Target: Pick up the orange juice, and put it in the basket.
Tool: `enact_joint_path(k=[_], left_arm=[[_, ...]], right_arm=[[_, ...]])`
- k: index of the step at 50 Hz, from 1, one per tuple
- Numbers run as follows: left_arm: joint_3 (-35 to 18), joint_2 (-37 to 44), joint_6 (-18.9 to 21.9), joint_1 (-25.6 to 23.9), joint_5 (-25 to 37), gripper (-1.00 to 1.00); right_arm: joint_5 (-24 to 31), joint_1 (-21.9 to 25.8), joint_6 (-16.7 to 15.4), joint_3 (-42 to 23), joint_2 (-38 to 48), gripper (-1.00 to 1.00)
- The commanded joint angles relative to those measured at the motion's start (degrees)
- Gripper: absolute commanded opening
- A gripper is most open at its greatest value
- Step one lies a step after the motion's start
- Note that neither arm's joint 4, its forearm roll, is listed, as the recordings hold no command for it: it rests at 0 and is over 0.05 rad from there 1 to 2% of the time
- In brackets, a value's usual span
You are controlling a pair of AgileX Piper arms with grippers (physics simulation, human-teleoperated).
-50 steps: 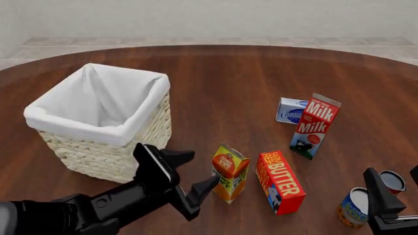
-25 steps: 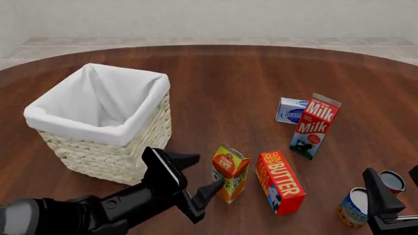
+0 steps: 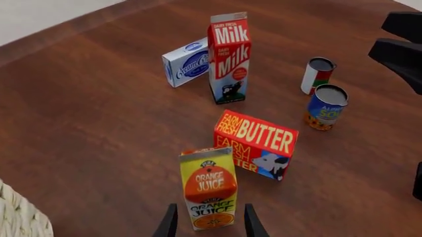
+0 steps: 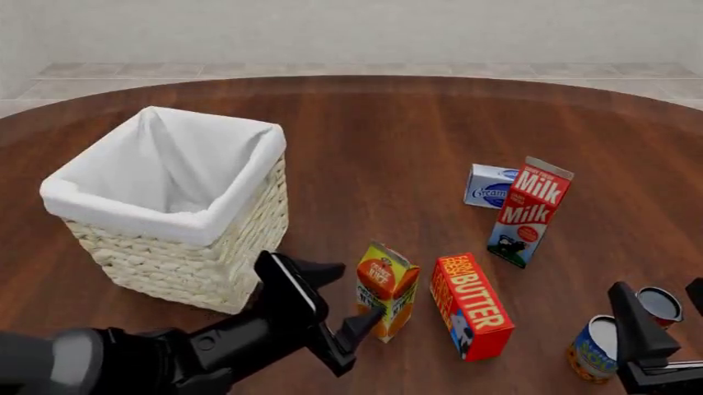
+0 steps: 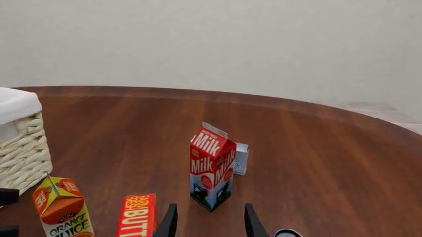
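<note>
Yellow gable-top orange juice [image 4: 386, 291], woven wicker basket [image 4: 176, 262].

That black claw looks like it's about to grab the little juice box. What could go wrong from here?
The left pincer is open with the orange juice between its fingers but not yet gripped, so a nudge might tip the small carton. The butter box stands close beside it and could be bumped. The basket wall rises right next to the arm, so a low lift might catch its rim.
</note>
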Motion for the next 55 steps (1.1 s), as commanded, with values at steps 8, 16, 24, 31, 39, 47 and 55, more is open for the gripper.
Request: enact_joint_path(k=[8,16,24,31,39,47,55], left_arm=[[-2.01,4.39,-1.66,-0.71,-0.74,1.00],[-2.99,5.79,-2.17,-0.43,-0.24,1.00],[-3.16,6.49,-2.47,0.21,-0.15,1.00],[-3.23,6.82,-2.51,0.18,-0.30,1.00],[-3.73,7.57,-2.43,0.25,0.01,1.00],[-4.55,8.60,-2.45,-0.11,0.40,1.00],[-5.72,10.40,-3.17,-0.04,0.58,1.00]], right_arm=[[0.00,0.24,-0.09,0.01,0.17,1.00],[-0.17,0.42,0.04,0.01,0.38,1.00],[-0.10,0.46,0.34,0.01,0.35,1.00],[0.09,0.54,0.28,0.01,0.18,1.00],[0.01,0.52,0.35,0.01,0.29,1.00],[-0.45,0.67,0.34,-0.03,0.96,1.00],[-0.99,0.96,0.27,-0.02,1.76,1.00]])
